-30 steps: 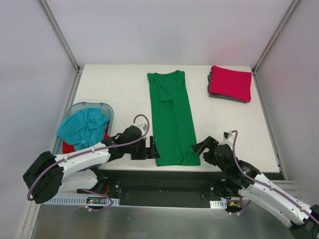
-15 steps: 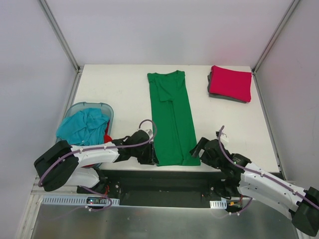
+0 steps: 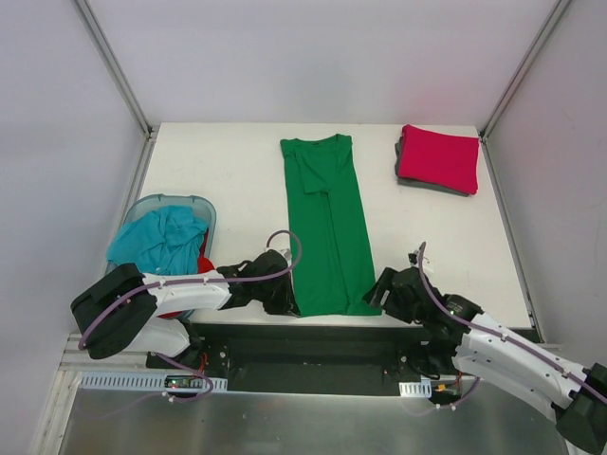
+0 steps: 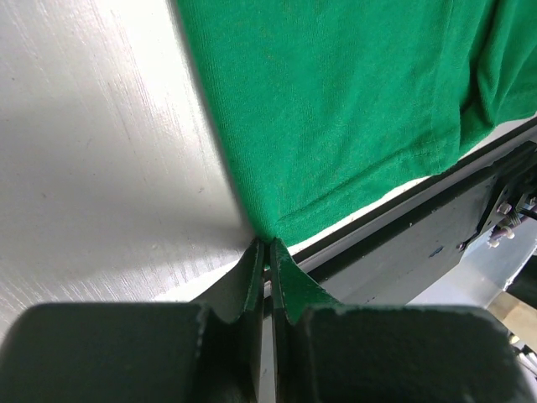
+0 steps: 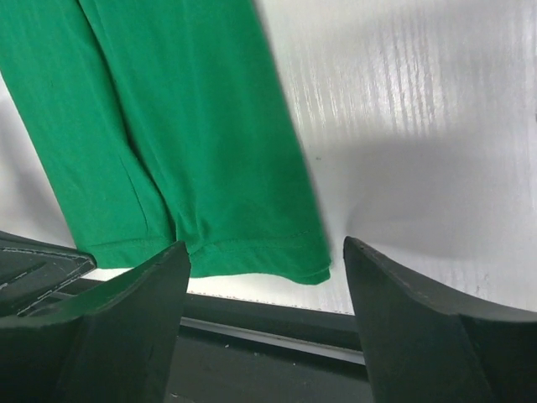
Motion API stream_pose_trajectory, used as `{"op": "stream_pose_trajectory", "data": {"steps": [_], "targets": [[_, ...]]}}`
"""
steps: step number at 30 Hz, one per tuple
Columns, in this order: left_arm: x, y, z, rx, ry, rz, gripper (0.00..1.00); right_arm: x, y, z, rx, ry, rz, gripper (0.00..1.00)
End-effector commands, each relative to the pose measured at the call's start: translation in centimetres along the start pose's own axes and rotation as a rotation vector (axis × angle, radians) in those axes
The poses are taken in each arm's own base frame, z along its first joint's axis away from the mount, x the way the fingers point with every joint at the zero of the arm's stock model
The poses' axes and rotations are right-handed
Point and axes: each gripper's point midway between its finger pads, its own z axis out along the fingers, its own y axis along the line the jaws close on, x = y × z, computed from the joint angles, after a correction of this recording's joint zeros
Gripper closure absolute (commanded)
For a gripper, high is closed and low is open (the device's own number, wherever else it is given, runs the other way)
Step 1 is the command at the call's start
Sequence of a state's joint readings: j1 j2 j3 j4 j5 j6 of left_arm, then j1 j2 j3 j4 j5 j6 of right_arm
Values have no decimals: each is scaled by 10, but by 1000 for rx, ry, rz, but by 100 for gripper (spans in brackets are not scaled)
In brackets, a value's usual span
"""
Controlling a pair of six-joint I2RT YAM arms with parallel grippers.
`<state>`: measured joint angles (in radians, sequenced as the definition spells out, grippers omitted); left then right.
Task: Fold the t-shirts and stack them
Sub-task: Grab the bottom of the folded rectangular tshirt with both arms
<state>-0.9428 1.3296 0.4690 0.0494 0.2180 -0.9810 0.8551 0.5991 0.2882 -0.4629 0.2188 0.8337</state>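
**A:** Where is the green t-shirt (image 3: 327,227)?

**B:** Flat in the middle of the table (image 3: 218,180), folded lengthwise into a long strip. Its collar is at the far end and its hem at the near edge, between the two arms.

**A:** And the grippers?

**B:** The left gripper (image 4: 268,248) is pinched tight on the hem's near-left corner, and the cloth puckers into its closed jaws. The right gripper (image 5: 264,245) is spread wide and holds nothing. Its fingers stand either side of the near-right corner.

**A:** So what's the step?

**B:** My guess is taking both hem corners, ready to carry the hem up toward the collar. The right gripper should drop onto its corner and bite as close to the edge as the left has. Then both should lift together, level, with the hem taut between them so the strip doesn't skew.

**A:** Has the left caught every layer?

**B:** Probably, but I can't tell, because the layers vanish inside the jaws.

**A:** And the other shirts?

**B:** The crimson-pink shirt (image 3: 438,157) lies folded on the dark grey shirt (image 3: 401,163) at the far right. The teal shirt (image 3: 161,242) and the red shirt (image 3: 131,280) are in the tub (image 3: 194,202) on the left.
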Motion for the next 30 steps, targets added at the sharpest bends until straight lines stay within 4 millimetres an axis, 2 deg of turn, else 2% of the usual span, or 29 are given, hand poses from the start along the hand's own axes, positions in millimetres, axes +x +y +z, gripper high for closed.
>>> {"op": "stream_pose_trajectory", "data": {"steps": [1,3,7,9,13,15,18,20,26,30], "targets": [[-7,-5,1,0,-30,13,100,7,2,-4,6,56,-29,28],[-7,-6,1,0,-30,16,100,10,0,-1,25,70,-29,37],[-8,-6,1,2,-31,19,100,17,4,3,36,125,-63,48],[-7,-6,1,4,-29,18,100,18,5,1,62,150,-79,58],[-6,-4,1,0,-28,14,100,17,-13,-1,164,156,-97,88],[-5,-2,-1,-7,-29,14,100,13,-22,-5,213,136,-97,96],[-3,3,-3,-18,-33,14,100,6,-36,-12,265,93,-104,99],[-1,6,-3,-23,-26,17,100,6,-35,-15,245,97,-123,99],[4,-11,-8,43,12,30,100,21,4,-8,32,174,-123,99],[-3,-32,-19,116,-21,37,100,14,21,-8,-23,152,-120,99]]}}
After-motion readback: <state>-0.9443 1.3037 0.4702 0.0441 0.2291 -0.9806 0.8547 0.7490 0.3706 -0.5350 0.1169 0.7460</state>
